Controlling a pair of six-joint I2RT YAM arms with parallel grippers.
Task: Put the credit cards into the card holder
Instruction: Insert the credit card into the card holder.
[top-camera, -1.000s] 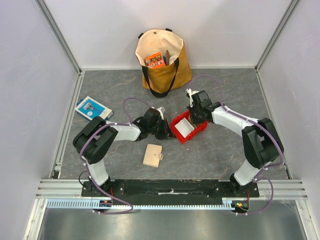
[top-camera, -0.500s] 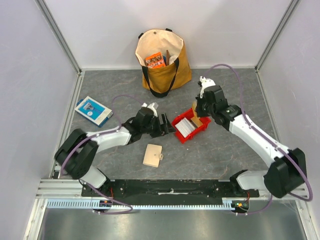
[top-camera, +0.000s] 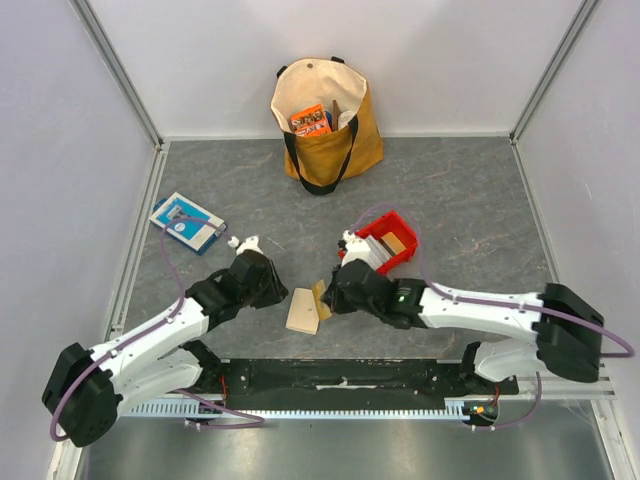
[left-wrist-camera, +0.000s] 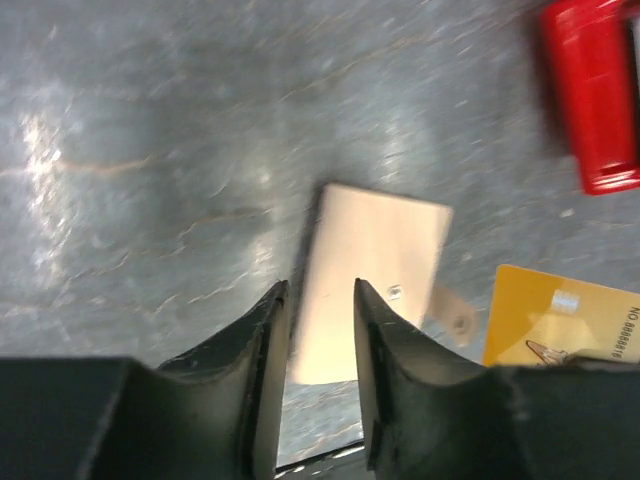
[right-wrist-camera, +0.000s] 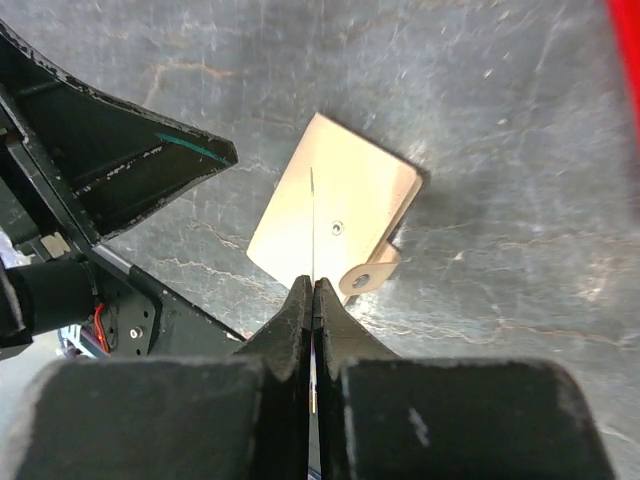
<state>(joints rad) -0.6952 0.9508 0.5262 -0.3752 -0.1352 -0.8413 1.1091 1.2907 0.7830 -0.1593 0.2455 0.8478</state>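
R pincer (right-wrist-camera: 313, 285) clamped tight on 1 yellow-orange card (left-wrist-camera: 560, 316), held edge-on just above the card holder (right-wrist-camera: 335, 212). Holder lies folded flat on the desk (top-camera: 460, 200) btw the 2 arms, near the front edge, snap tab (right-wrist-camera: 368, 275) sticking out to 1 side. L pincer (left-wrist-camera: 320, 290) hovers over the holder's other side, fingers a bit apart, nothing in them. Red tray (top-camera: 403, 260) w/ more cards (top-camera: 372, 258) sits just behind the R wrist.
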